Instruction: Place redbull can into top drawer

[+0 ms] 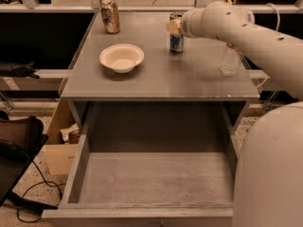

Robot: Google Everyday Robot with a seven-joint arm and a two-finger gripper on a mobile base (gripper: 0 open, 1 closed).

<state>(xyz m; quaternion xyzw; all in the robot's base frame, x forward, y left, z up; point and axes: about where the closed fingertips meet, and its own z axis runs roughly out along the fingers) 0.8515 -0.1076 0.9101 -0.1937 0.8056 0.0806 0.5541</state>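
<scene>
The redbull can (176, 40), slim and silver-and-blue, stands upright on the grey cabinet top (161, 74) toward the back, right of centre. My gripper (174, 26) is at the can's upper part, reaching in from the right on the white arm (236, 30); its yellowish tip is just below the can's top. The top drawer (156, 178) is pulled out wide below the cabinet top, its flat grey bottom bare.
A white bowl (121, 57) sits left of centre on the top. A stouter orange-brown can (110, 16) stands at the back left. A clear water bottle (231, 59) stands at the right, partly behind my arm. A cardboard box (59, 150) and bags lie on the floor at left.
</scene>
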